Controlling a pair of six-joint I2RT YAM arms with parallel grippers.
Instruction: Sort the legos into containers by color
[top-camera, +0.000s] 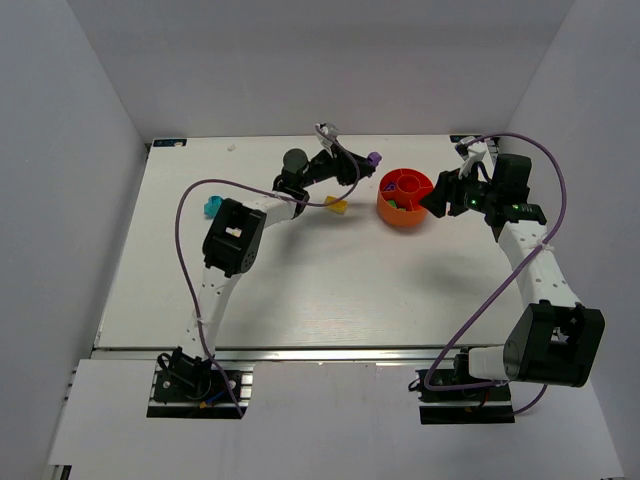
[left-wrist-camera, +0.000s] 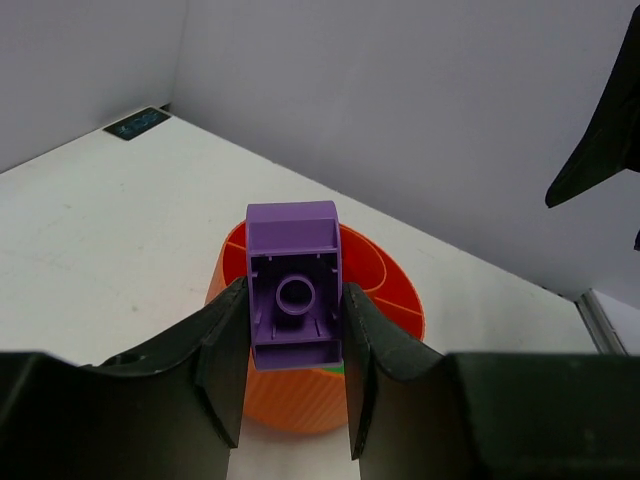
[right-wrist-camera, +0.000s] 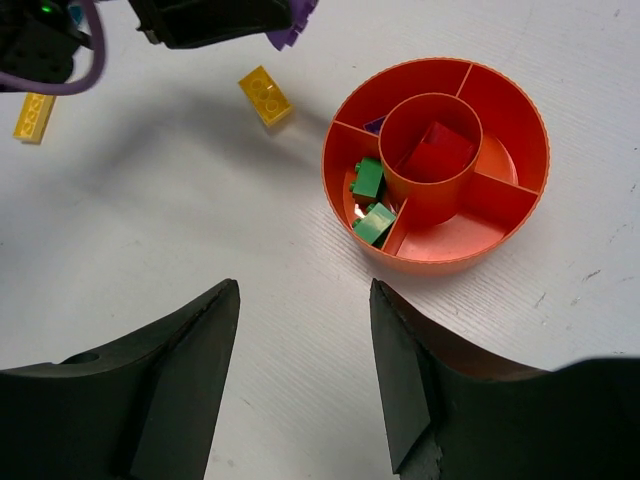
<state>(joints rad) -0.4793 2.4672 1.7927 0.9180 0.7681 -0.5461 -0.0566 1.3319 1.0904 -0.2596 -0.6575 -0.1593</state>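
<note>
Purple plastic fills the gap between the jaws of the left gripper (left-wrist-camera: 295, 305), which pinch a purple brick (left-wrist-camera: 292, 235) by its two side walls, its hollow underside turned toward the wrist camera. Beyond and below the brick lies the orange bowl (left-wrist-camera: 385, 285). From above, the brick hangs just beside the bowl's far-left rim, apart from it and clear of the table (top-camera: 300, 290). The right gripper (right-wrist-camera: 300, 300) hovers near the bowl's other side with its jaws spread and nothing between them. Seen from its wrist, the central cup holds a red brick (right-wrist-camera: 437, 155) and one outer compartment holds two green bricks (right-wrist-camera: 368, 180). The compartment next to that shows a small purple piece (right-wrist-camera: 374, 126), largely hidden by the divider. Loose on the table are a yellow brick (right-wrist-camera: 265, 97) near the bowl, a second yellow brick (right-wrist-camera: 33, 115) farther off, and a teal brick (top-camera: 211, 207) well apart, by the left arm. The step in hand appears to be the carry of the purple brick. The next move probably calls for centring it over the wedge that already shows purple, lowering it inside the rim and only then parting the jaws. The wedge is narrow, so a release off-centre could tip the brick onto a divider or in among the green.
</note>
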